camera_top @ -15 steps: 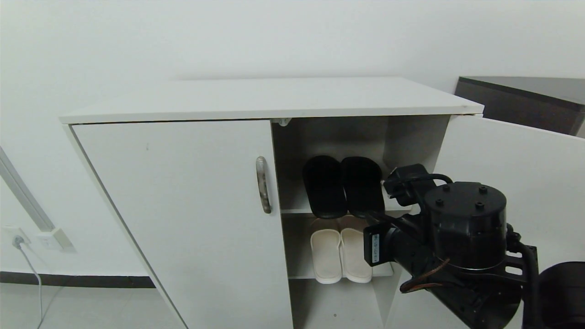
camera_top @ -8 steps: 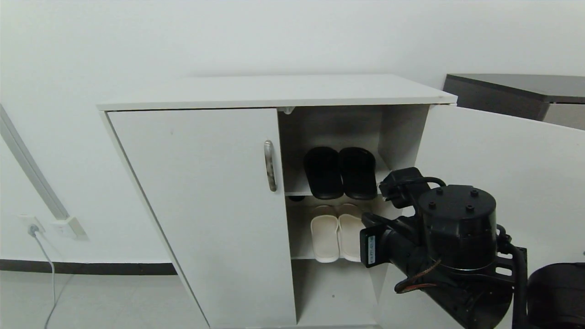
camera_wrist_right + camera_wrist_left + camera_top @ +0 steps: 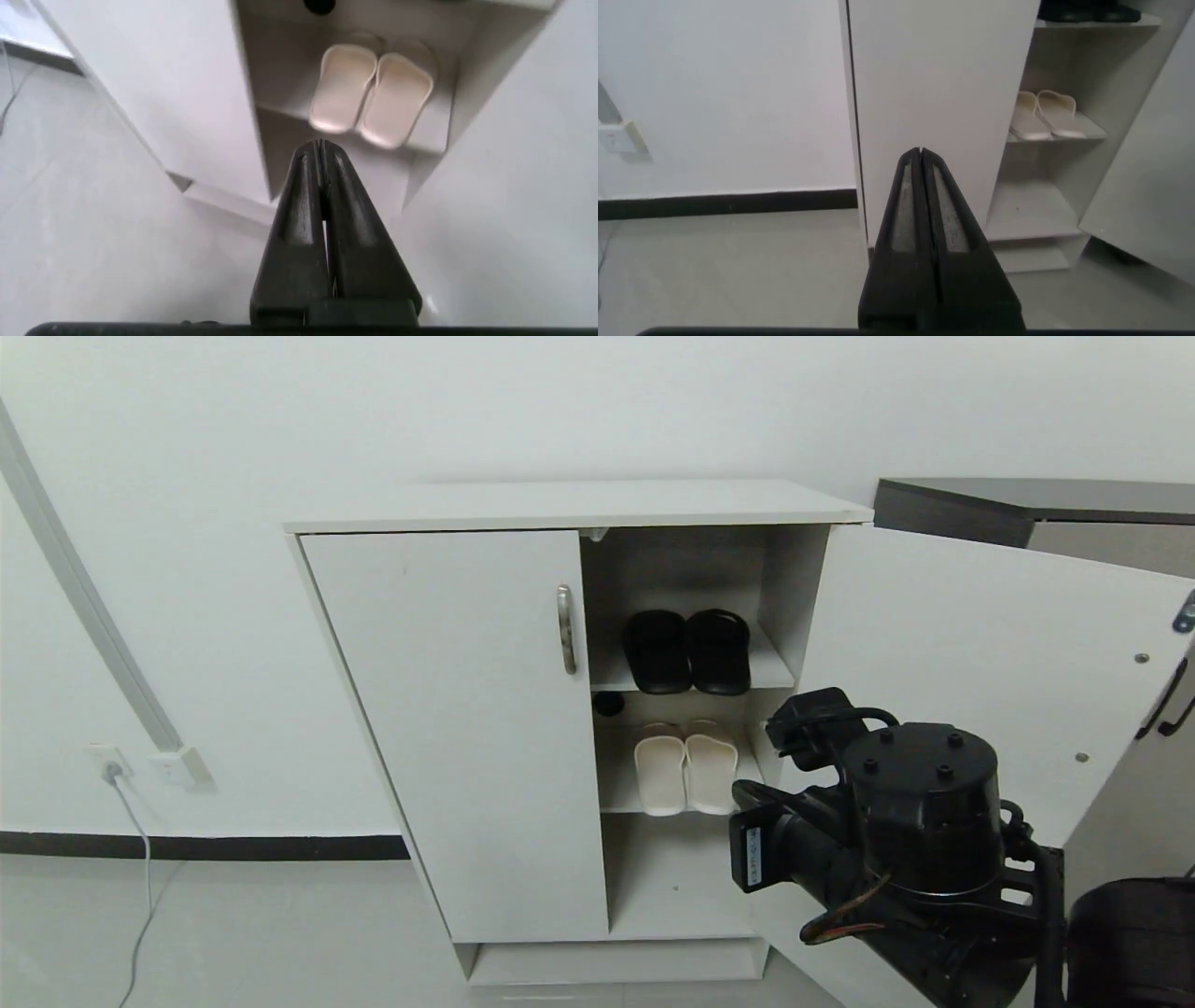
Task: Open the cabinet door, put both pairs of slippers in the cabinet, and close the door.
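we think the open door (image 3: 971, 653) of the cabinet (image 3: 579, 502) is stiff and light (left gripper (image 3: 919, 154) and right gripper (image 3: 322, 149) clenched, empty), best pushed near its outer edge.

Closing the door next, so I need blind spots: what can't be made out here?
Handle of the open door: head view, mostly behind that door.
Dark round thing under upper shelf: head view, too small to identify.
Black slippers: left wrist view, cut by frame edge.
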### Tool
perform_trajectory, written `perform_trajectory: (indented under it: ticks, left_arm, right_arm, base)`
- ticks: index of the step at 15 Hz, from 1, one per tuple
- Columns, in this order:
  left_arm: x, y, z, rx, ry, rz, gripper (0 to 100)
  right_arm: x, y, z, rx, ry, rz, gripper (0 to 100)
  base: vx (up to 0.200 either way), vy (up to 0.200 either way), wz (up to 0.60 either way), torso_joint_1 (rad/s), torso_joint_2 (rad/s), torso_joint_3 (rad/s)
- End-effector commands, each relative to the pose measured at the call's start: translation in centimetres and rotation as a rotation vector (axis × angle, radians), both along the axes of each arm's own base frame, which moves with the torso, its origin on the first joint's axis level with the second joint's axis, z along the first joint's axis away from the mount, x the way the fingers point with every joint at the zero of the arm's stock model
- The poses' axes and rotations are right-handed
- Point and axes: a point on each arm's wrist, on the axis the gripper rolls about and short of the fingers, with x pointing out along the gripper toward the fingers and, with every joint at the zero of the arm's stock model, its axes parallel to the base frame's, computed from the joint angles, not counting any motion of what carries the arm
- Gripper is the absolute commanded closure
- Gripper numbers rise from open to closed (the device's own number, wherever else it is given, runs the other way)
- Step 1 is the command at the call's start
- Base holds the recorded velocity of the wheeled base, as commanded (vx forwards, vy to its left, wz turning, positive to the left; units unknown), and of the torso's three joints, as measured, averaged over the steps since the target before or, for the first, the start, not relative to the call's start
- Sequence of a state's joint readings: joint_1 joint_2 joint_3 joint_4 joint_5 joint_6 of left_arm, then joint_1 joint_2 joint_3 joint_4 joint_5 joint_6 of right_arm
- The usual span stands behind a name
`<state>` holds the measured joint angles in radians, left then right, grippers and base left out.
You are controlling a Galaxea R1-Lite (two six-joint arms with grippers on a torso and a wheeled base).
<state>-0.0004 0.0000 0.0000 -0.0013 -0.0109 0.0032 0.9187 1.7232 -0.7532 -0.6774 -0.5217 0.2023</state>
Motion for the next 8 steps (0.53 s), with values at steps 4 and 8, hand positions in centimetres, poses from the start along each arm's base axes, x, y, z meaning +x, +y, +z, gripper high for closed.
perform_trajectory:
  ticks: [4, 8]
  left_arm:
    - [0.00, 0.00, 0.00, 0.000, 0.000, 0.001, 100]
    - [0.00, 0.00, 0.00, 0.000, 0.000, 0.001, 100]
  right_arm:
    - [0.18, 0.17, -0.53, -0.013, 0.011, 0.000, 100]
    - [0.24, 0.09, -1.03, -0.027, 0.023, -0.003, 100]
  base:
    - [-0.200, 0.000, 0.00, 0.005, 0.00, 0.002]
    - [-0.150, 0.000, 0.00, 0.002, 0.00, 0.001]
